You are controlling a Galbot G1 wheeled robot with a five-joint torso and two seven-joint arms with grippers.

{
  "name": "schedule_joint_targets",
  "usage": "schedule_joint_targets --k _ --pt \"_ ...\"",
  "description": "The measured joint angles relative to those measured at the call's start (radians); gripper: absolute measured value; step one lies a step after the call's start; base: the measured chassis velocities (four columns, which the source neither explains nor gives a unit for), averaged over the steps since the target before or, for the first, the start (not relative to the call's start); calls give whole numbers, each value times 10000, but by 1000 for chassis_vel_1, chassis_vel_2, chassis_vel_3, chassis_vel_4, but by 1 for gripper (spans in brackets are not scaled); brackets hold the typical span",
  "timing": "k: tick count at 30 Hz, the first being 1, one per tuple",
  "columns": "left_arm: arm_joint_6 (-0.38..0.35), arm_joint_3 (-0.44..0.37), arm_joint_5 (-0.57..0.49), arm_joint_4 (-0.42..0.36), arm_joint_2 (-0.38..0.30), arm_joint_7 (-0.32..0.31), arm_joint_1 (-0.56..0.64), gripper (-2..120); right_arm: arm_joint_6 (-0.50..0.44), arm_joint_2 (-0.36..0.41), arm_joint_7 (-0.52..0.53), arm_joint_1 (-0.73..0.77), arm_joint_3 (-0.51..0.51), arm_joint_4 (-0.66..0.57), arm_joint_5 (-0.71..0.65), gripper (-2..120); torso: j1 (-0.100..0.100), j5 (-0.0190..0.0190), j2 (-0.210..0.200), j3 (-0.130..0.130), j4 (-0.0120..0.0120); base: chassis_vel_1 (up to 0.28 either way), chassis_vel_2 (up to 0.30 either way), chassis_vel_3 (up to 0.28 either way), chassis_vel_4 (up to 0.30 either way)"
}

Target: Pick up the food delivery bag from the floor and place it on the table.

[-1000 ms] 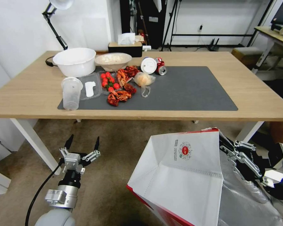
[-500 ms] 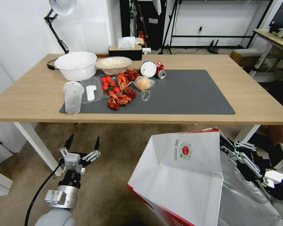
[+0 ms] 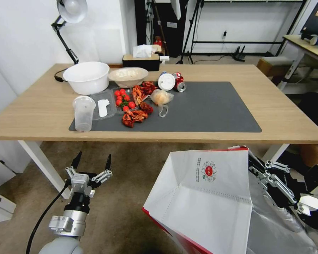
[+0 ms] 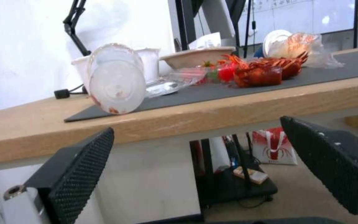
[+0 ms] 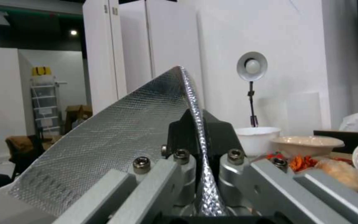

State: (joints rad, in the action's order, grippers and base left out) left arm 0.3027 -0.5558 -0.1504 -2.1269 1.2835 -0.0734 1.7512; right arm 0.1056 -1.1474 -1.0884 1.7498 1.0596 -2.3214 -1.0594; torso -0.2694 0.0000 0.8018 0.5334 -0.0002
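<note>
Idling low over the floor (image 3: 130, 183) near the surface's white leg, the left tool (image 3: 91, 163) hangs wide, holding nothing. Right of it, the food delivery bag (image 3: 204, 201) is up off the floor, below the surface (image 3: 286, 116) edge, the right tool (image 5: 197, 137) pinched on its foil rim. Looks light, thin-walled and floppy; an edge grip may let it sag or swing, so the strap handles seem safer.

The bag (image 3: 204, 208) has matt white woven-looking cloth outside and a shiny, crinkled silver foil lining (image 5: 117, 140). The counter (image 3: 42, 106) is smooth pale wood under a matt grey mat (image 3: 208, 106). The right hand (image 5: 197, 130) is brushed metal with black pads.
</note>
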Motion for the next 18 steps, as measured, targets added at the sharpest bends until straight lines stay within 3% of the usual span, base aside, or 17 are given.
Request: schedule_joint_targets --k 18 --pt "81 89 -56 102 -157 -2 -76 100 -59 -182 84 201 38 -240 138 0 -358 1 835 474 0 0 0 0 0"
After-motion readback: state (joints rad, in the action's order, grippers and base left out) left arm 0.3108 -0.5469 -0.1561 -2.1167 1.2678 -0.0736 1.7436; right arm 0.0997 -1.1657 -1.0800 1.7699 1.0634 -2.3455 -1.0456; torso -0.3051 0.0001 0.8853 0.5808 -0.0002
